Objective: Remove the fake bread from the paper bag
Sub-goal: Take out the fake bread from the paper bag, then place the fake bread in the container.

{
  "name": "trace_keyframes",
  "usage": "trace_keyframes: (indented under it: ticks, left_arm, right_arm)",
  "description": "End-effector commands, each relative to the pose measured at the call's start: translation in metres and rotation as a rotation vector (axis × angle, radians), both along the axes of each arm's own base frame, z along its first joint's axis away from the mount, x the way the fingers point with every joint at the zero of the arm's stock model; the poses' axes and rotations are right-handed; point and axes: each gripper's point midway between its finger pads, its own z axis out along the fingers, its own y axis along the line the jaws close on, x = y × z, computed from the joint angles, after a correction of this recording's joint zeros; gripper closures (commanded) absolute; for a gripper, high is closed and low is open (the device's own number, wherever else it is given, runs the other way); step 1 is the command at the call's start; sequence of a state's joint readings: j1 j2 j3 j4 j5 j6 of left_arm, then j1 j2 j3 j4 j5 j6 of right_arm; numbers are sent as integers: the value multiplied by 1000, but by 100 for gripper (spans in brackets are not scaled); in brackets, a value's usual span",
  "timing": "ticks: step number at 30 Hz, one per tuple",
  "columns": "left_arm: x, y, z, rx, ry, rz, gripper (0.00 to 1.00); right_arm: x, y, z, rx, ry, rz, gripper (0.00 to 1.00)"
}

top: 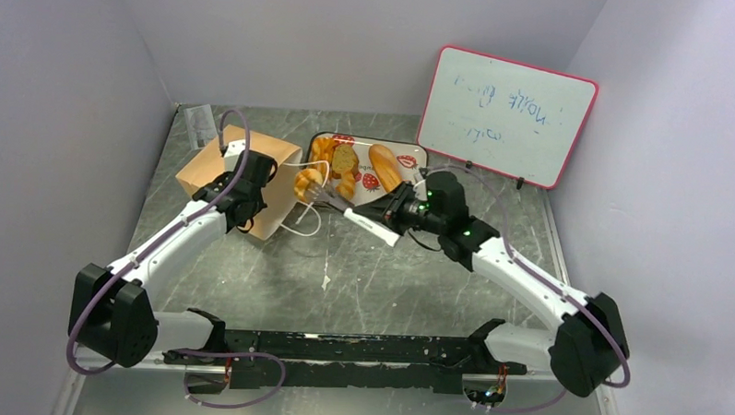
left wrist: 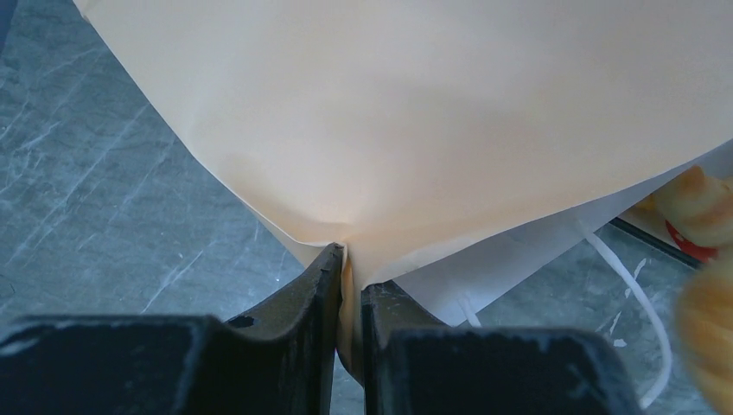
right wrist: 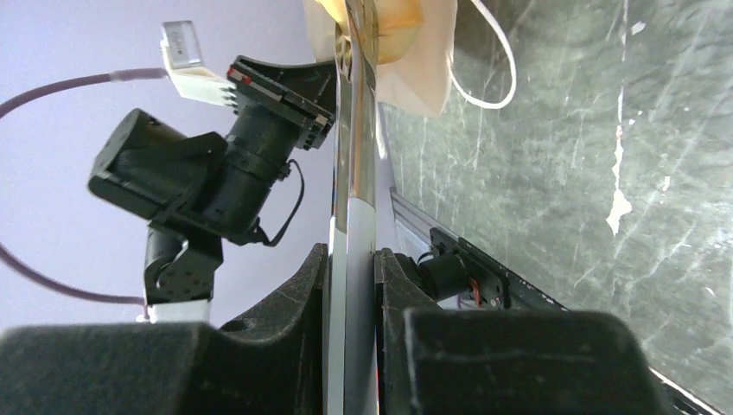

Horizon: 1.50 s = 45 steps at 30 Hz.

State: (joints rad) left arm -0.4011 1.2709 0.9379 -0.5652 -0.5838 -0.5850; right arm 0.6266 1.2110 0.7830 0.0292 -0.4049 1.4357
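1. Paper bag (top: 199, 176): it lay on its side on the table (top: 361, 281). The jaws of my left gripper (left wrist: 350, 264) were shut flat on a fold of its paper.
2. Strawberry-print tray (top: 416, 155): it sat beyond my right gripper's jaws and well apart from the left ones. Several pieces of fake bread (top: 384, 162) already lay on it.
3. Tongs (right wrist: 353, 173): my right gripper (right wrist: 353, 268) clamped the handle between narrow jaws. The tips reached ahead toward the bag's mouth.
4. One bread piece (top: 307, 183): it was at the tongs' far end, by the bag's mouth, between bag and tray.
5. Progress, as I judged it: well along. This piece was not yet on the tray. I could not tell whether more remained inside the bag.
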Motion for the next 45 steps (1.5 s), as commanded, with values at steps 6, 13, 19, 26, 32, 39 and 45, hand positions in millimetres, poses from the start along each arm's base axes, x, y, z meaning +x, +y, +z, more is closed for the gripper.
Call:
trace_keyframes:
  ticks: [6, 13, 19, 26, 32, 39, 45]
  left_arm:
    - [16, 14, 16, -10, -45, 78, 93]
    - [13, 18, 29, -19, -67, 75, 93]
    - [5, 23, 46, -12, -98, 56, 93]
    - [-8, 27, 60, -8, -123, 32, 93]
    - [-18, 31, 61, 2, -123, 25, 93]
    - [-21, 33, 64, 11, -125, 21, 93]
    - [-20, 34, 68, 19, -131, 19, 93]
  right_arm:
    - [-8, -49, 23, -23, -59, -40, 99]
    - [13, -69, 13, -32, -62, -126, 99]
    - [27, -73, -16, -51, -18, -153, 99]
    - [39, -86, -42, -77, 10, -210, 99]
    - [47, -95, -48, -80, 22, -233, 99]
    - [51, -108, -50, -66, 34, -264, 99]
    - [54, -114, -40, -35, 20, -274, 99]
